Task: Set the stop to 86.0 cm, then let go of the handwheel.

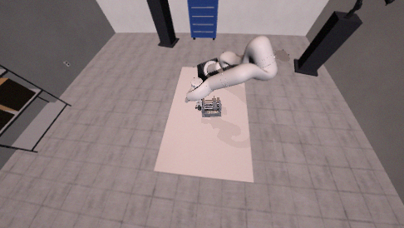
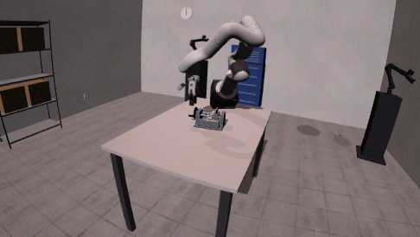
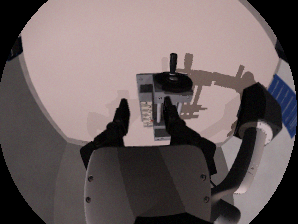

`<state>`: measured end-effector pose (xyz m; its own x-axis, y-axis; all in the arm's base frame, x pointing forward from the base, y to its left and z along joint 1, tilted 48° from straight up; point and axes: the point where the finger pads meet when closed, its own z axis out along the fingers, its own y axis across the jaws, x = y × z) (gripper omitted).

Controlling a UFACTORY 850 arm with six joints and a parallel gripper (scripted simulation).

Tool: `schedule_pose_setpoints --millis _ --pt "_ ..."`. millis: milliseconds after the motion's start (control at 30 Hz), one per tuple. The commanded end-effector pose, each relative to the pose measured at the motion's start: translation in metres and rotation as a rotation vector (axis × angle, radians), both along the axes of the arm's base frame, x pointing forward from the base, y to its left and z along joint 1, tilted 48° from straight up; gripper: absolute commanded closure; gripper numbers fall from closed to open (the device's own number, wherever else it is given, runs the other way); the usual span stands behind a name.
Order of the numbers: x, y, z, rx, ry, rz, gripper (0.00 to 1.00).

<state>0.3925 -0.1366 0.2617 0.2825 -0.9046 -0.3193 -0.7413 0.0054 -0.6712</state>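
Progress looks nil: the pincer (image 3: 143,115) hangs spread and empty above the table (image 2: 164,147), short of the handwheel (image 3: 174,79) on the stop fixture (image 2: 209,119). Grasping, turning to 86.0 cm and releasing all remain.

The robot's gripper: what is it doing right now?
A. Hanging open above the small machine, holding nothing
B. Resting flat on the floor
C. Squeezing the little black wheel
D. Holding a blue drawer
A. The gripper hangs open over the small fixture on the table, with a bare gap between its fingers and the handwheel untouched.
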Motion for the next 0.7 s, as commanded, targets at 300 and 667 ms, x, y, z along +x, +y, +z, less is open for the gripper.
schedule_pose_setpoints --millis 300,667 --pt "0.0002 -0.0004 0.0004 -0.001 -0.001 0.0 0.43" --pt "-0.0018 -0.0024 -0.0027 -0.001 -0.001 0.0 0.43"
